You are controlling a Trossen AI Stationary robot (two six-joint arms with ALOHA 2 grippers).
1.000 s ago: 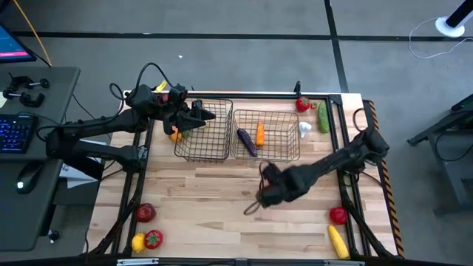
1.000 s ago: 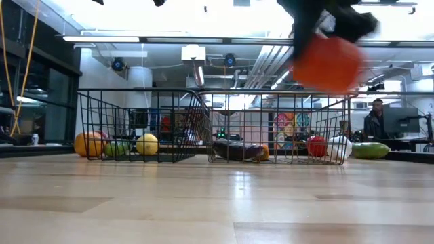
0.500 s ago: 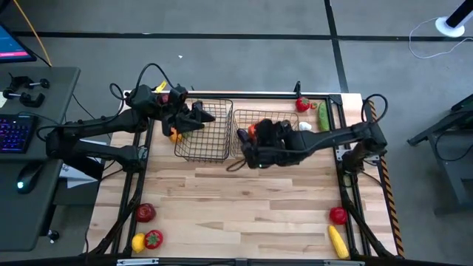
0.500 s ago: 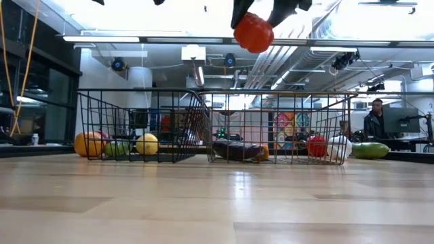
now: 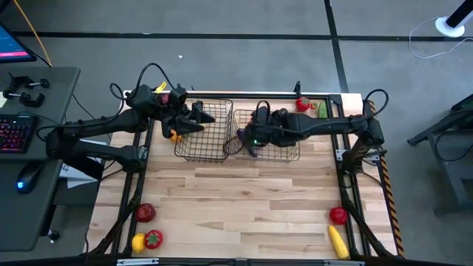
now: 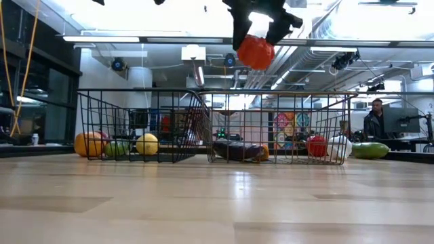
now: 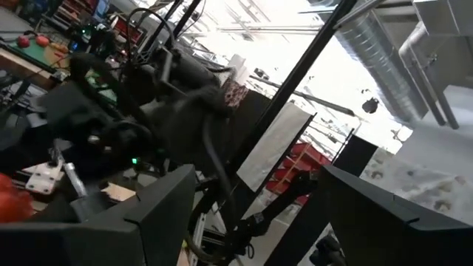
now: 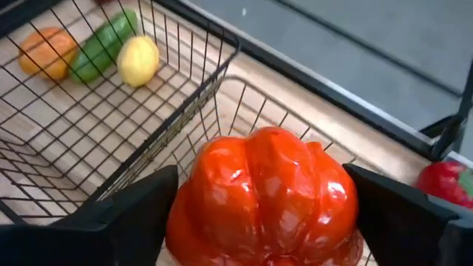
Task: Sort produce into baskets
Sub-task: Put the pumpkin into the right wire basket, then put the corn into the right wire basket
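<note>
My right gripper (image 5: 246,137) is shut on a red toy bell pepper (image 6: 256,51), well above the wider wire basket (image 5: 284,151). That basket holds a purple eggplant (image 6: 234,150) and an orange piece (image 6: 263,153). My left gripper (image 5: 205,117) is open and empty over the narrower basket (image 5: 203,148). An orange (image 6: 88,144), a green piece (image 6: 116,148) and a yellow lemon (image 6: 147,144) lie at that basket's left end. They also show through the mesh in the right wrist view (image 8: 139,60). My right gripper pinches the red pepper between its two fingers, one on each opposite side (image 8: 185,214). The fingers (image 6: 239,30) come from above, pointing down. The pepper hangs below them, clear of the basket.
A red piece (image 5: 303,105) and a green cucumber (image 5: 323,111) lie at the far right corner. A white piece (image 6: 339,147) lies near them. A red tomato (image 5: 145,213), a yellow piece (image 5: 138,241) and a red piece (image 5: 154,239) lie near left. A red piece (image 5: 338,215) and yellow corn (image 5: 338,240) lie near right.
My right gripper has carried the red pepper from the middle of the table toward the far edge and leftward. It now stands over the wider basket. It has stayed shut on the pepper, which stays clear of the table.
</note>
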